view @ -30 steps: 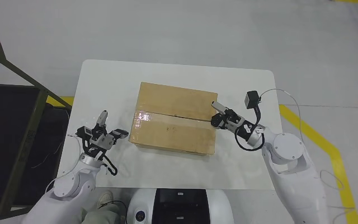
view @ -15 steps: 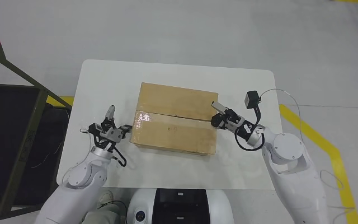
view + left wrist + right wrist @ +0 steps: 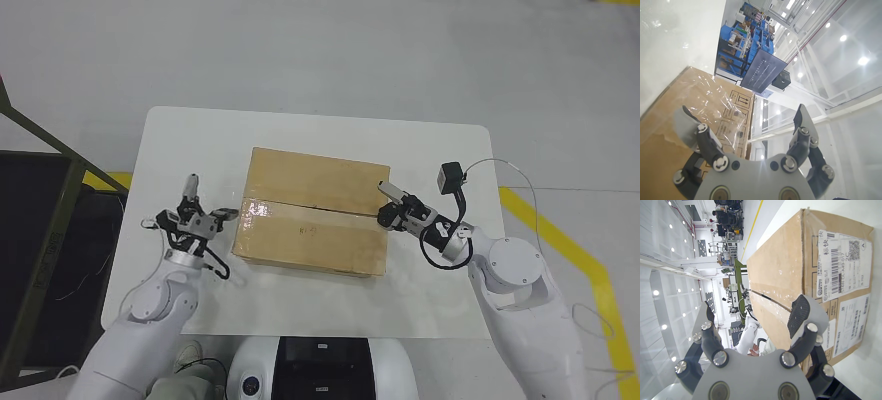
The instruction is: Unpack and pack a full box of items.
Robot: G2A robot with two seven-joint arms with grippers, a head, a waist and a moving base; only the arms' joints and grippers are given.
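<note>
Where box [image 3: 311, 210] lies, left claw [image 3: 209, 198] and right claw [image 3: 386, 203] flank it.

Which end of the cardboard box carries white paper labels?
The cardboard box end facing the right gripper; the other end, by the left gripper, shows only printed symbols under tape.

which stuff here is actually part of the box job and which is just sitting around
Part of the job:
cardboard box, flaps shut and taped
left tool, open beside one end
right tool, open at the other end

Just there:
white table
dark rack beside the table
yellow floor line
</note>
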